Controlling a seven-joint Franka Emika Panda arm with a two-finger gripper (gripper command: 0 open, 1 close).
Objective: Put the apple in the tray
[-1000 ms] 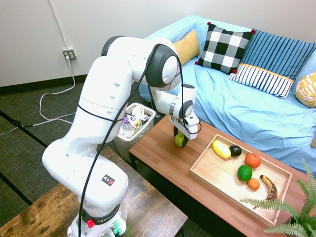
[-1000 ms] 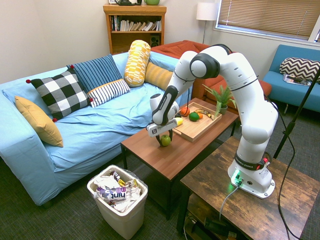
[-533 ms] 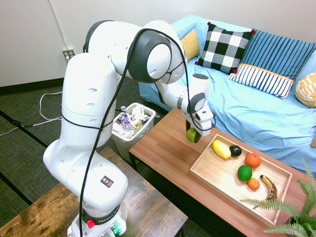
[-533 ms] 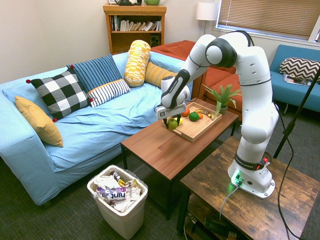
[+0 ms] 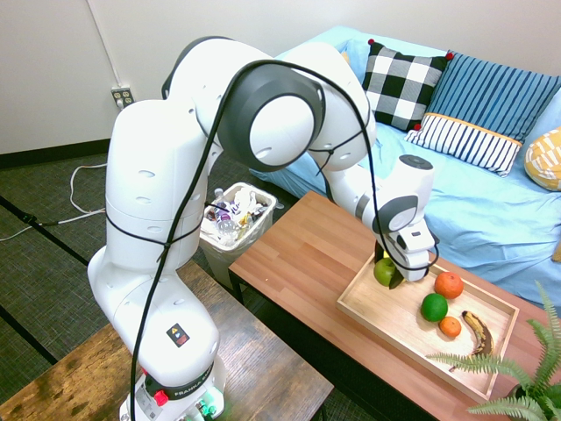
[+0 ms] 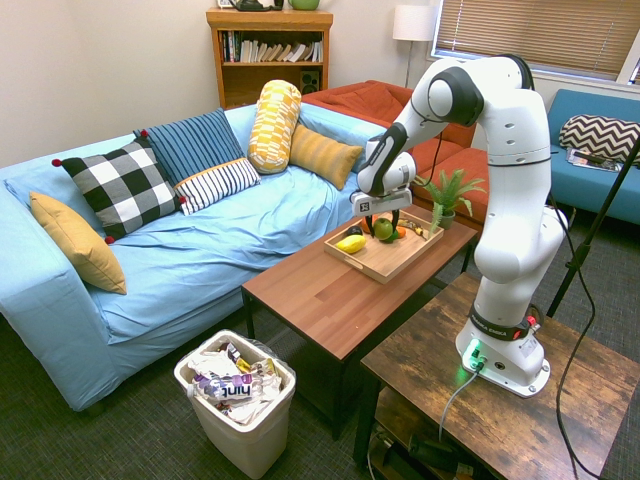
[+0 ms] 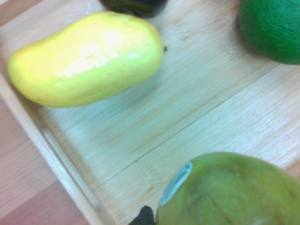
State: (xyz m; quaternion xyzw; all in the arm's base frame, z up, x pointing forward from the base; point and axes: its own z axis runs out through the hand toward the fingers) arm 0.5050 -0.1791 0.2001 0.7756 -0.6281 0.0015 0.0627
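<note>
Carrying the apple point(image 5: 384, 271) clamped in its closed end effector point(image 5: 388, 274), your arm has swung from the bare stretch of the counter point(image 5: 298, 254) across to the tray point(image 5: 399, 320) within the last second. A second ago the apple rested on the counter, well short of the tray's near end; half a second ago it was just beside that end; now it hangs above the tray's floor, lifted clear of the wood and not touching it. The end effector points straight down.

The wrist view confirms the spot: the apple point(image 7: 229, 190) sits over bare tray boards point(image 7: 154, 122), with the yellow fruit point(image 7: 86, 58) to one side and the green fruit point(image 7: 274, 28) to another. The tray's low rim point(image 7: 51, 150) lies off to the side of the apple, so it is inside the edge.

In the second exterior view the apple point(image 6: 383, 228) is over the tray point(image 6: 385, 262) near the yellow fruit point(image 6: 351, 243).

For you, this means the carry looks nearly finished. What seems left is lowering and letting go. The open patch below looks big enough, but the neighbouring fruits are near, so a release from this height could let the round apple roll into them. Bring it down close to the boards before you open.
</note>
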